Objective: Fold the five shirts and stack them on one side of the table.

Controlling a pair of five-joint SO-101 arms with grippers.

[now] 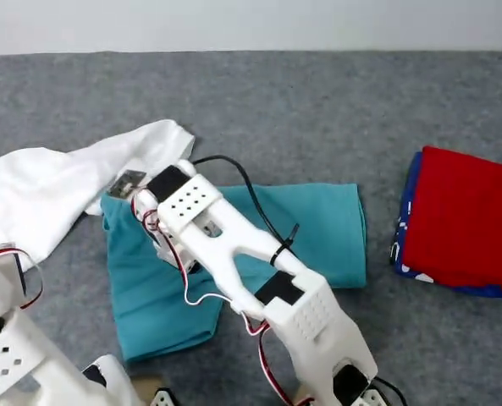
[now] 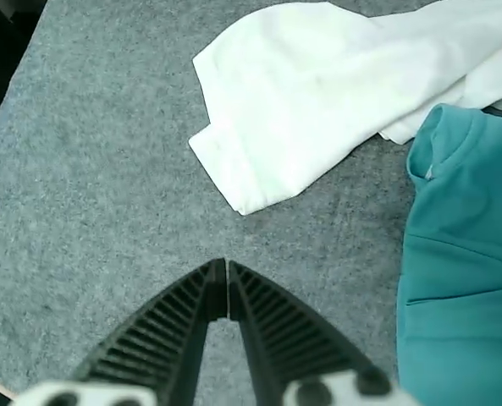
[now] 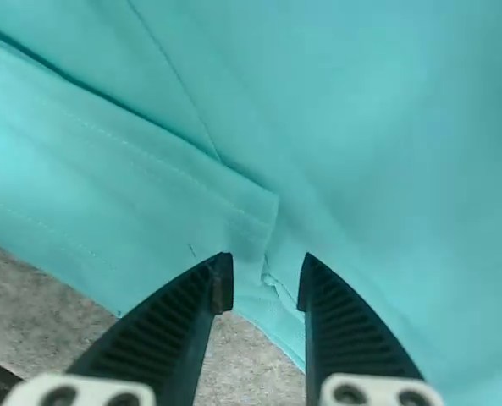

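Our right claw (image 3: 263, 279) stands slightly spread, its tips straddling a stitched fold at the hem of the teal shirt (image 3: 361, 127), with the grey table (image 3: 30, 288) showing just past the edge. The risk starts right there: if the tips close on the seam ridge alone, or on the top layer only, we judge the cloth may slip out or lift unevenly, and the fold would come out skewed.

From above, the arm lies across the teal shirt's middle, and its black cable (image 1: 255, 203) trails over the cloth (a loop that could snag and drag the fabric).

Our left claw (image 2: 227, 283) is pressed together on nothing above bare table, so nothing pins the shirt; a pull could slide the whole garment rather than fold it.

The white shirt (image 2: 318, 85) lies crumpled and touches the teal collar corner, so it may get dragged along.

The folded red shirt (image 1: 466, 216) rests on a blue shirt (image 1: 405, 222), well apart from all this.
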